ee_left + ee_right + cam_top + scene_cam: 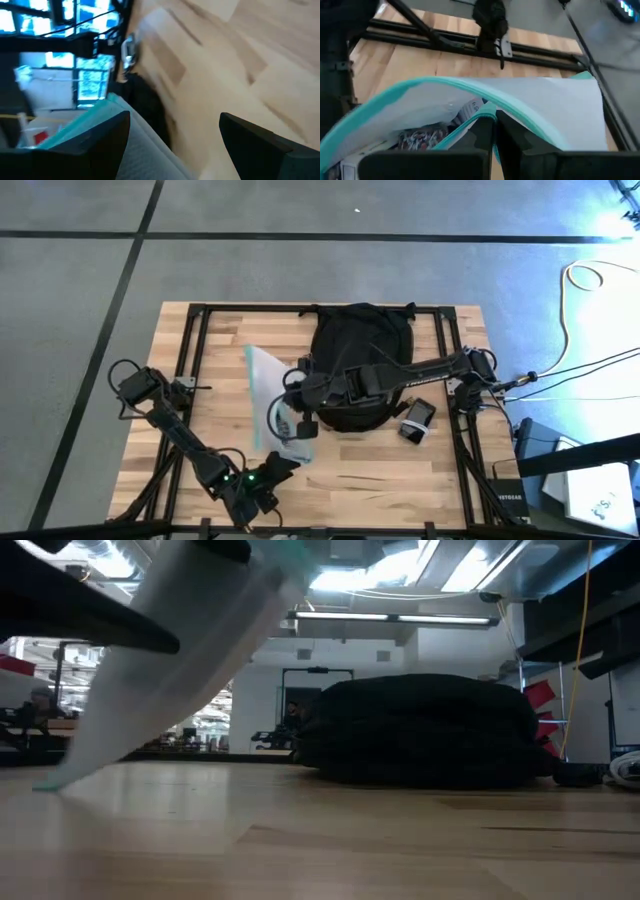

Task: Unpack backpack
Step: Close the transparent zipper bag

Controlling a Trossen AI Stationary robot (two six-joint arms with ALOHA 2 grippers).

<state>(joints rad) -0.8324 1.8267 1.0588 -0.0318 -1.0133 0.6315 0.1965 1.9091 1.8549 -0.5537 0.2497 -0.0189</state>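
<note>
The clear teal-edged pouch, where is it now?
In the high view the pouch is just left of the backpack, held off the table by the shut right end effector.

Overhead light is even across the counter (380, 480), with a cold blue glare at the far right floor edge. From counter height, ceiling strip lights (390, 618) flare white; the backpack (425, 730) reads as an underexposed dark mass. The pouch (170, 670) nearby is heavily blurred, possibly by motion. The left wrist picture is smeared throughout; bright windows (95, 75) bloom.
</note>
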